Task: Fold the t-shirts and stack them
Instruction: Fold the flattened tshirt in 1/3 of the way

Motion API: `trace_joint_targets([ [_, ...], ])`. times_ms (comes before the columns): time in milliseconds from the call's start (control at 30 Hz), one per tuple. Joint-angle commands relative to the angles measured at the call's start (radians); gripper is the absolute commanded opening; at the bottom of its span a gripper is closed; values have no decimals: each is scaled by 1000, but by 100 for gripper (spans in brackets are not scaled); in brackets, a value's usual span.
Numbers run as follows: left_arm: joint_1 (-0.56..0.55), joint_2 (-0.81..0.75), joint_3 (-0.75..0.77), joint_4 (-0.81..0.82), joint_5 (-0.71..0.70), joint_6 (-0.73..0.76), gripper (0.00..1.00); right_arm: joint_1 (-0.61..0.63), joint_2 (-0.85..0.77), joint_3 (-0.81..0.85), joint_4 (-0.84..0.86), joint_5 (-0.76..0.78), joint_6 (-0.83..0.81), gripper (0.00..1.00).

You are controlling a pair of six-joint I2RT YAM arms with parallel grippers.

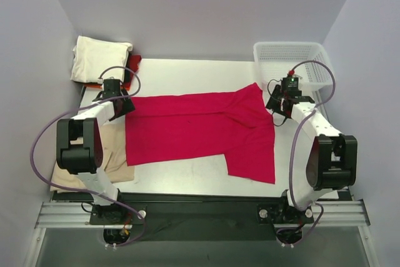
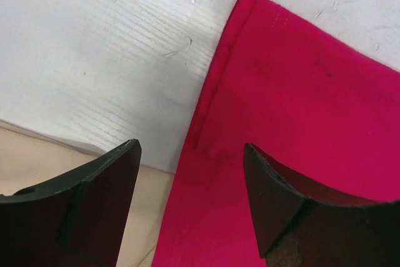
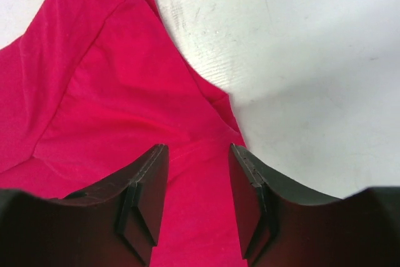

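Note:
A bright crimson-red t-shirt (image 1: 200,129) lies spread flat across the middle of the table, with one part hanging down toward the front right. My left gripper (image 1: 120,103) hovers over the shirt's left edge (image 2: 300,104). It (image 2: 192,154) is open, with nothing between its fingers. Over the shirt's far right corner (image 3: 112,79) my right gripper (image 1: 279,101) also stands open (image 3: 198,154), and the cloth lies loose below the gap. A cream-white folded t-shirt (image 1: 100,57) rests on an orange-red one (image 1: 133,62) at the back left. A tan-beige t-shirt (image 1: 115,154) lies under the left arm.
A white plastic lattice basket (image 1: 290,54) stands at the back right, just behind the right gripper. Bare white table (image 1: 187,70) shows behind the red shirt and along its front (image 1: 181,176). Beige cloth (image 2: 37,154) borders the red shirt's left hem.

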Motion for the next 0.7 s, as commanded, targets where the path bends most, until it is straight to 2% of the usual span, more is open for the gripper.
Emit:
trace_joint_targets([
  [0,6,-103,6,5,-28,-18,78,11,-101,-10,-25,73,2,45],
  [133,6,-143,-4,15,-10,-16,79,54,-135,-8,-37,98,-20,47],
  [300,-2,-132,6,25,42,-12,79,142,-102,1,-46,75,-23,47],
  [433,-20,-89,35,28,64,-18,79,221,-2,58,-53,49,-9,47],
  [533,-18,-39,74,29,70,-36,79,235,93,136,-68,8,3,46],
  [667,-80,44,143,29,61,-47,79,237,202,240,-118,-9,19,45],
])
